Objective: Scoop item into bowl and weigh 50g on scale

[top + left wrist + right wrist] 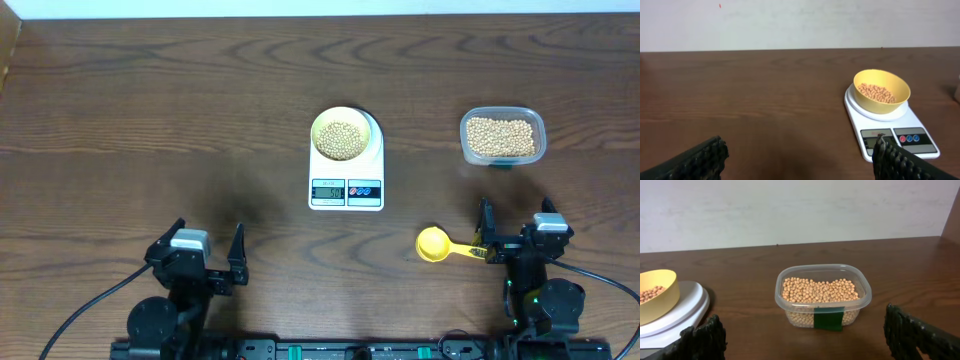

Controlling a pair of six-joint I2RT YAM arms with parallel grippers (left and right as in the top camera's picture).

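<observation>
A pale-yellow bowl [317, 124] [881, 106] [661, 302] stands on the white scale [346, 204] [889, 126] [684, 311] at mid-table, with a layer of beige beans [343, 139] [878, 93] inside. More beans [500, 137] [819, 290] fill the clear tub [502, 112] [823, 305] at the right. A yellow scoop [433, 244] lies on the table, its handle pointing toward my right gripper [516, 222] [802, 337]. That gripper is open and empty, facing the tub. My left gripper [210, 242] [799, 160] is open and empty at the near left.
Green tape [828, 318] marks the tub's front wall. The scale's display [328, 190] is lit, its digits too small to read. Bare brown table stretches left of the scale, and a pale wall stands behind the table's far edge.
</observation>
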